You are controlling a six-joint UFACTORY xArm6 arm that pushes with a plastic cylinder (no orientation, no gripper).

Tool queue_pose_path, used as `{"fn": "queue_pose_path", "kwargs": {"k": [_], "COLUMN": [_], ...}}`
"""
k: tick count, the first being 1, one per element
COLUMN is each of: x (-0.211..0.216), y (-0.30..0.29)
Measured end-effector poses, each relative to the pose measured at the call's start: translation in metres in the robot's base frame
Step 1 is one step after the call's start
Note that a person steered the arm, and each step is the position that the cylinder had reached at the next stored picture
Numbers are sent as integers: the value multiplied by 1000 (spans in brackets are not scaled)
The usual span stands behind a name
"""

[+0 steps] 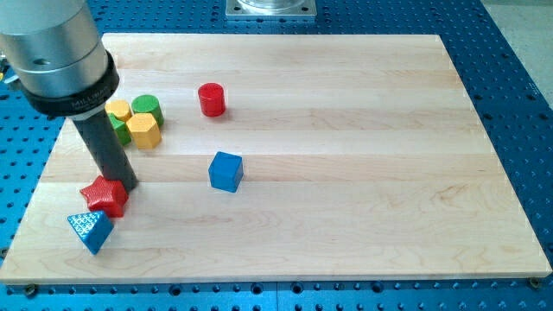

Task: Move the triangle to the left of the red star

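No words, numbers or brand marks can be read anywhere. The dark collar point(69, 95) near the board's left edge bears pale lettering, too small to read.

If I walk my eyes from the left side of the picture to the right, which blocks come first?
Blue triangle block → red star block → yellow hexagon block → red cylinder block → blue cube block.
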State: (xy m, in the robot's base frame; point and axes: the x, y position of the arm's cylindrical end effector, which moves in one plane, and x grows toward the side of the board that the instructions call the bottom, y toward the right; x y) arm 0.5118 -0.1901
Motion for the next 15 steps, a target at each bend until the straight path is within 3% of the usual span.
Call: {"fn": "queue_pose_path", "kwargs": {"k": [2,4,5,9,10,12,13,14,15], "x": [30,68,106,105,99,89,105,89,54], "y": [11,62,0,-80,-43,-45,10,126,190]}}
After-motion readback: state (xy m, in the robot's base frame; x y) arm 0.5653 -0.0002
